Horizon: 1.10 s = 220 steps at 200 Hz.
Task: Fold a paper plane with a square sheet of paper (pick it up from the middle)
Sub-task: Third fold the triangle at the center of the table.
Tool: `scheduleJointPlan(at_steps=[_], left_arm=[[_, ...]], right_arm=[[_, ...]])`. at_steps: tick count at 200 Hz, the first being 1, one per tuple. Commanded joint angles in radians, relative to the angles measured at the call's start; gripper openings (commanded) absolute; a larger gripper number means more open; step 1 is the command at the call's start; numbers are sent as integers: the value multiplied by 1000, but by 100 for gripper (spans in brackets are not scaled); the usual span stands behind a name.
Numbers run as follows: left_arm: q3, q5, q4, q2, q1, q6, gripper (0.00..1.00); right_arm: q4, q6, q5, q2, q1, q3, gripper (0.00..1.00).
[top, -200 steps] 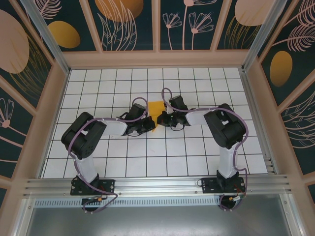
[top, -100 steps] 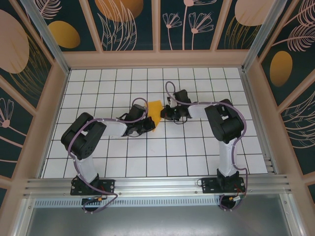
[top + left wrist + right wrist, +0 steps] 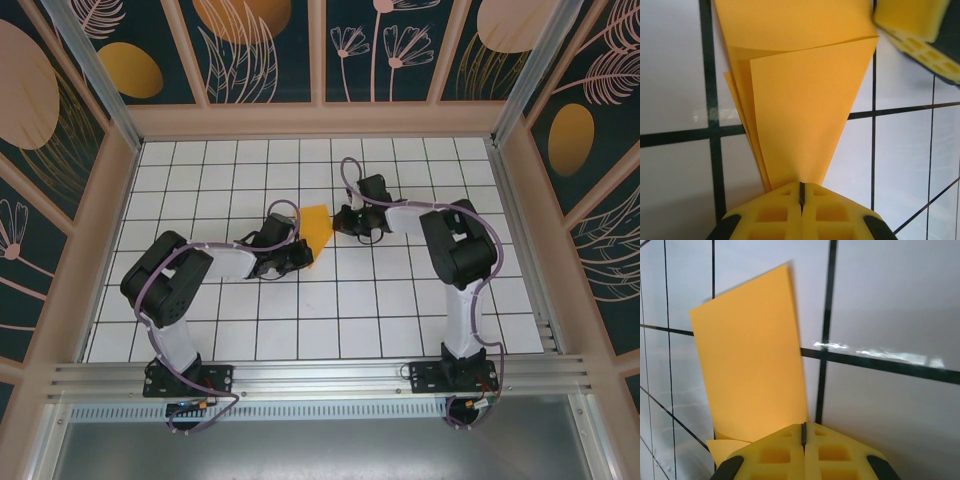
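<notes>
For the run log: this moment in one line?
paper: layered orange wedge | left hand: shut on narrow tip | right hand: shut on wide end

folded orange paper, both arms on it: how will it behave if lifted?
Probably light and floppy: the paper is thin, its layers fanning apart near the left gripper. The folds likely stiffen it lengthwise. It may tear or crease if the right gripper pulls away, since both grippers' jaws look shut on it.
</notes>
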Motion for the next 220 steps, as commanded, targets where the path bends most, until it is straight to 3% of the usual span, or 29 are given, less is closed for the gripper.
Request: scheduleJointPlan(at_steps=[1, 77, 154, 220], left_arm=[[-45, -46, -208, 15, 1, 38, 0], [-31, -43, -212, 30, 0, 43, 0], [-38, -41, -213, 32, 0, 55, 0], [-7, -39, -214, -30, 0, 109, 0]], right_arm=[[42, -16, 33, -95, 29, -60, 0], [50, -5, -51, -14, 94, -52, 0], [19, 69, 104, 72, -17, 6, 0], [10, 59, 139, -27, 18, 16, 0]])
